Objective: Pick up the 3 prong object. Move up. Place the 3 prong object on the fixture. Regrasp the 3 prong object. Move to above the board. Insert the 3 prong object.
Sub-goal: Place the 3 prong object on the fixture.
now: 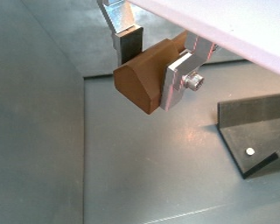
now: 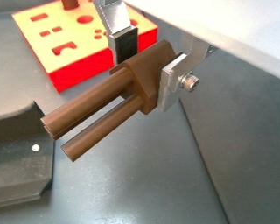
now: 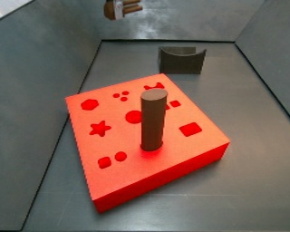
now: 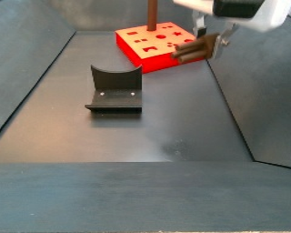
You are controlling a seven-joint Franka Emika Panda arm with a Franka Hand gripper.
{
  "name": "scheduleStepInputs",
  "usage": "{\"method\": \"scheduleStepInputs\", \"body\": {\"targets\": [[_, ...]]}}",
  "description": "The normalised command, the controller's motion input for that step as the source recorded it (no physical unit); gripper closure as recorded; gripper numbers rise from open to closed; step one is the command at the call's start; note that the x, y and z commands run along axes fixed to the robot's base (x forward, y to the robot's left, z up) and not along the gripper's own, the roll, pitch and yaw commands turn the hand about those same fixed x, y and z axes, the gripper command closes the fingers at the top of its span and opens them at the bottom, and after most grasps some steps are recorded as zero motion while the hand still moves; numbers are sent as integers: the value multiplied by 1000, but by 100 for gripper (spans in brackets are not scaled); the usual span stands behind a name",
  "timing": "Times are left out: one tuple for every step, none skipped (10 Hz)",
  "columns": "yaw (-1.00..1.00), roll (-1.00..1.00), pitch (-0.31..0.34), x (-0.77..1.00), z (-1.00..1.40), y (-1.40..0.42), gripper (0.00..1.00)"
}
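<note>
My gripper (image 1: pixel 152 66) is shut on the 3 prong object (image 1: pixel 140 83), a small brown block, and holds it in the air above the grey floor. Its long prongs (image 2: pixel 90 131) lie roughly level in a wrist view. The gripper (image 4: pixel 206 41) hangs near a side wall, beside the red board (image 4: pixel 145 55), with the 3 prong object (image 4: pixel 191 51) in its jaws. The fixture (image 4: pixel 114 89), a dark block with a curved notch, stands on the floor apart from the gripper. In a side view the gripper (image 3: pixel 123 8) is high at the back, far above the board (image 3: pixel 184 149) and the fixture (image 3: pixel 183 58).
A tall dark cylinder (image 3: pixel 151 118) stands upright in the board, among star, round and rectangular holes. Grey sloping walls (image 4: pixel 33 73) close in the floor on all sides. The fixture (image 1: pixel 257 131) and the board (image 2: pixel 60 48) also show in the wrist views.
</note>
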Motion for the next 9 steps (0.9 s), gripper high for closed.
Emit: {"method": "scheduleStepInputs", "body": {"targets": [[-22,-177,23,-12,540,-7,100],[-29,-175,30,-10,416,-2,100],[-34,-176,30,-10,289,-1,100],[1000,-3,-28,1000,152,-171,100],[1000,-3,-26,1000,130,-171,100],[1000,13,-7,1000,108,-154,100],[1000,13,-1,1000,103,-146,100],[1000,15,13,1000,90,-133,100],[1000,17,19,1000,86,-128,100]]}}
